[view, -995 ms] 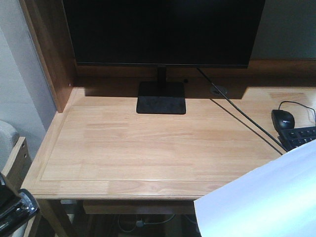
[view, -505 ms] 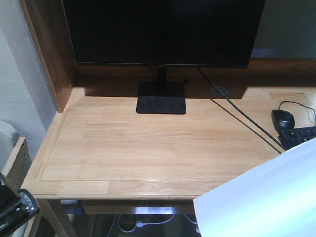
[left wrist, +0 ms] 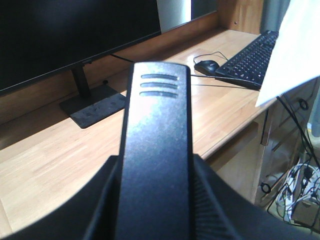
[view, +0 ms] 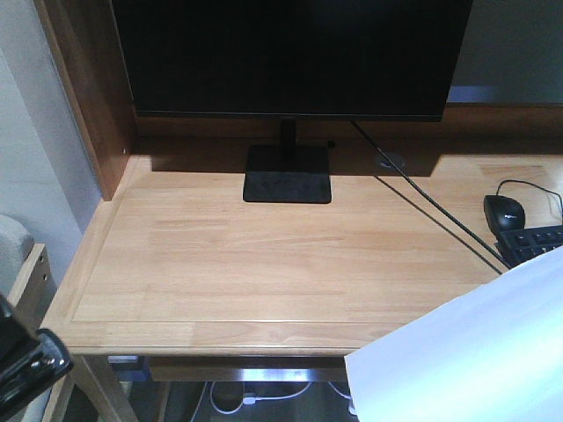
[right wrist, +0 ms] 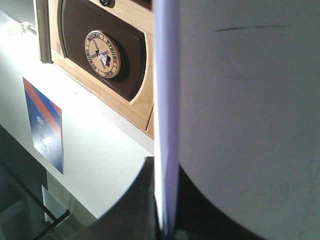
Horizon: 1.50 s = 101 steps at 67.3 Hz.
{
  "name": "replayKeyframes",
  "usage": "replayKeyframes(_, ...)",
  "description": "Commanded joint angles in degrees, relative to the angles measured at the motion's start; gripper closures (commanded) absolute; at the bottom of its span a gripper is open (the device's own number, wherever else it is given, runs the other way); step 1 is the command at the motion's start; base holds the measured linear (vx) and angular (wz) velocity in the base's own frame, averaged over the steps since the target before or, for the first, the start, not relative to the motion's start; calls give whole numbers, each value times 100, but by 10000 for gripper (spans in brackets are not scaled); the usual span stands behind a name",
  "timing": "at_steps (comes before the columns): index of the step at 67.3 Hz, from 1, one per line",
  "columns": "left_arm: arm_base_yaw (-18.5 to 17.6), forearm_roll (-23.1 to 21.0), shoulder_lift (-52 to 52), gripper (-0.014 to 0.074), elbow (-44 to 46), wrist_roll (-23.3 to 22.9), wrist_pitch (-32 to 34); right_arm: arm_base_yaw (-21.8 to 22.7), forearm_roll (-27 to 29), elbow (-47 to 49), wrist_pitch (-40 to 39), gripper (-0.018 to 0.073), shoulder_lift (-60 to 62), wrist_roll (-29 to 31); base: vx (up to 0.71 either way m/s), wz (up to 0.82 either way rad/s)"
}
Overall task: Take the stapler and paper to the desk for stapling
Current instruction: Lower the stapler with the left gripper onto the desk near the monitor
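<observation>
A: Left gripper (left wrist: 156, 202)?
B: Clamped on the stapler (left wrist: 159, 120); held clear of the desk (view: 264, 264), off its front-left corner.
A: Right gripper (right wrist: 167, 212)?
B: Closed on the paper (view: 466, 352) (seen edge-on at the wrist); sheets raised at the desk's front-right edge.
A: Farther back?
B: Keyboard (view: 537, 242) and mouse (view: 503, 211) on the desk's right side; monitor (view: 290, 53) at its rear.

No legible txt; medallion (right wrist: 102, 54) & poster (right wrist: 47, 127) print too blurry.
</observation>
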State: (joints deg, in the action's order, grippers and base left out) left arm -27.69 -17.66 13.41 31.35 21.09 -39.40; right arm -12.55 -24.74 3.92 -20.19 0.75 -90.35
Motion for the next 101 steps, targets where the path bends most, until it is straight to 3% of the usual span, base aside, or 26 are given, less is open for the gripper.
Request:
replayKeyframes(1, -22, -158, 526, 603, 435, -65, 849, -8, -21, 158, -331, 561, 36, 71, 0, 0)
replayKeyframes(24, -22, -198, 3235, 603, 2471, 41, 498, -8, -21, 158, -331, 561, 36, 71, 0, 0)
replayKeyframes(40, -16, -801, 4767, 603, 2999, 1384, 392, -8, -21, 158, -331, 561, 36, 71, 0, 0)
replayKeyframes(45, 3, -1115, 5199, 603, 3098, 1662, 435, -8, -21, 158, -331, 561, 36, 71, 0, 0)
replayKeyframes(51, 69, -1896, 5722, 603, 3181, 2106, 463, -8, -21, 158, -331, 561, 36, 71, 0, 0)
replayKeyframes(56, 153, -2672, 6112, 603, 3251, 2779, 380, -8, -21, 158, -331, 561, 36, 71, 0, 0)
replayKeyframes(59, 238, -3302, 6368, 603, 3327, 3414, 177, -8, -21, 158, -331, 561, 36, 71, 0, 0)
replayKeyframes(68, 616, -4409, 7012, 603, 3578, 4628, -502, -8, -21, 158, -331, 561, 36, 71, 0, 0)
replayKeyframes(78, 1201, -5015, 7559, 603, 3948, 5490, -1019, -8, -21, 158, -331, 561, 36, 71, 0, 0)
replayKeyframes(85, 1642, -5302, 7925, 603, 4275, 5720, -1167, -8, -21, 158, -331, 561, 36, 71, 0, 0)
replayKeyframes(101, 2229, -5436, 9011, 603, 5333, 6245, -2278, -8, -21, 158, -331, 561, 36, 71, 0, 0)
